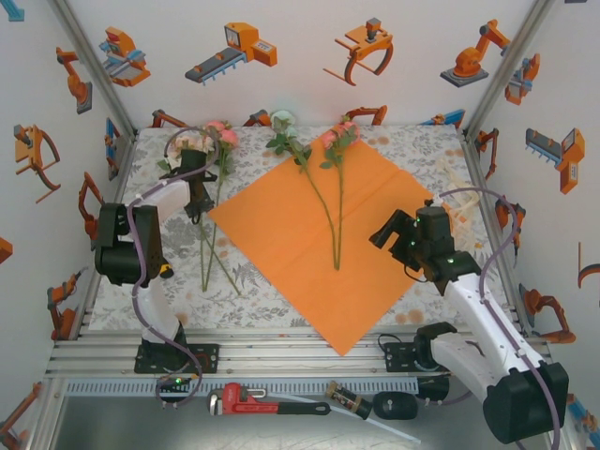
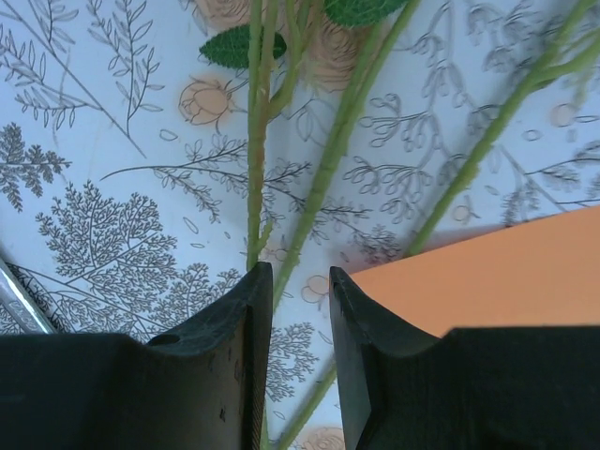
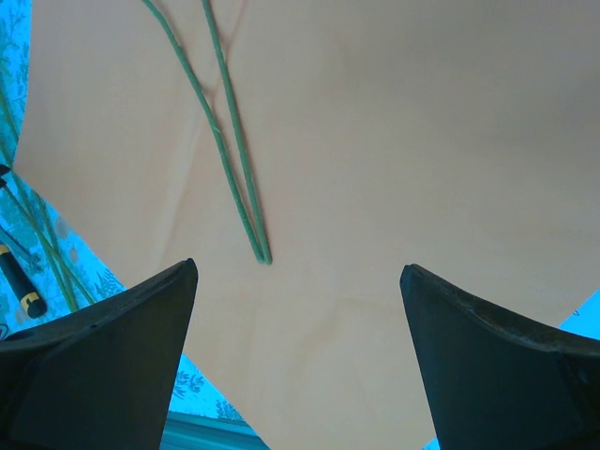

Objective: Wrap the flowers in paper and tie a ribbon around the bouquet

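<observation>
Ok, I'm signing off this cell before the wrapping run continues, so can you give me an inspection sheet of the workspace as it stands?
Surface: floral-print tablecloth, lying flat.
Job's things: orange paper laid as a diamond mid-table; two flowers lying on it, stems meeting at the near end; more flowers on the cloth left of the paper.
Clutter: red pipe wrench and a smaller tool on the metal ledge by the arm bases.
Grippers: left gripper low over the left stems, jaws narrowly apart, one stem in line with the gap; right gripper wide open above the paper.
Cables: grey-purple cables looped along both arms.
Surroundings: white walls with orange robot stickers.
</observation>
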Robot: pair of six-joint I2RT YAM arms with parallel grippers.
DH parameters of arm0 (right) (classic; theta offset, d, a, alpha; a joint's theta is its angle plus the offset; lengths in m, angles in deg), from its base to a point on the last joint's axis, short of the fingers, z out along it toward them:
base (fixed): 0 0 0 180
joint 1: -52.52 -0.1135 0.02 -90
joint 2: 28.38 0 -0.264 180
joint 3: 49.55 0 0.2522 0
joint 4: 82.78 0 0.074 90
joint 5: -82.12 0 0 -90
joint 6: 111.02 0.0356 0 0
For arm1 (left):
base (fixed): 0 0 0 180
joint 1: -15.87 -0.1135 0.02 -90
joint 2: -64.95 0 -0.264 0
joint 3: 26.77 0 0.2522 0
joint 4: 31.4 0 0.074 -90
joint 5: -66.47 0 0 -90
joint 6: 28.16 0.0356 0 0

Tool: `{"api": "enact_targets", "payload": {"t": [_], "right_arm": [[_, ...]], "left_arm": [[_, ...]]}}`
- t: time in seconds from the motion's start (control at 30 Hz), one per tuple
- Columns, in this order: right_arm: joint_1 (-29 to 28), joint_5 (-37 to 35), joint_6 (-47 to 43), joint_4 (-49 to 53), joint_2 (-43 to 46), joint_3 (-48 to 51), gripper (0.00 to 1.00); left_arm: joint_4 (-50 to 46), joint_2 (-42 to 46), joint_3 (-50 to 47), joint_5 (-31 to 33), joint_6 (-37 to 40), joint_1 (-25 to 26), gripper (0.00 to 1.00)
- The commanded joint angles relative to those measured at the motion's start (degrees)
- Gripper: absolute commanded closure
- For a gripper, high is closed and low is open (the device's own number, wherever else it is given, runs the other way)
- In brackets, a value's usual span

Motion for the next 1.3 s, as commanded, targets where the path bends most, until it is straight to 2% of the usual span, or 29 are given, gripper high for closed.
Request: {"api": "enact_targets", "payload": {"t": [0.0,0.27,0.33,0.43,0.47,0.7,1.07,1.27], "right_arm": [[-0.1,-0.1,-0.7,-0.1,-0.2,-1.7,0.20],[-0.1,0.5,-0.4,-0.4,-1.6,-2.4,0.20],[-0.2,0.5,-0.4,-0.5,-1.7,-2.4,0.20],[-0.2,0.4,-0.4,-0.7,-1.7,-2.1,0.20],[-0.2,0.5,-0.3,-0.8,-1.8,-2.1,0.20],[-0.2,0.4,-0.4,-0.8,-1.8,-2.3,0.20],[-0.1,0.2,-0.6,-0.4,-1.1,-2.7,0.20],[-0.2,0.2,-0.5,-0.1,-1.0,-2.6,0.20]], "left_arm": [[-2.5,0.0,1.5,4.2,0.3,-0.5,0.66],[-1.4,1.2,0.0,3.0,0.1,-1.3,0.67],[1.7,2.8,-2.0,0.7,1.0,-1.8,0.68],[8.9,5.8,-6.0,-6.3,2.7,-2.6,0.69],[9.6,6.4,-6.5,-6.5,2.4,-2.7,0.69],[2.8,6.5,-5.3,-0.7,1.7,-3.7,0.70],[-0.7,4.4,-3.6,-4.2,-0.4,-6.5,0.67],[-1.2,2.7,-2.4,-6.2,-0.3,-6.7,0.71]]}}
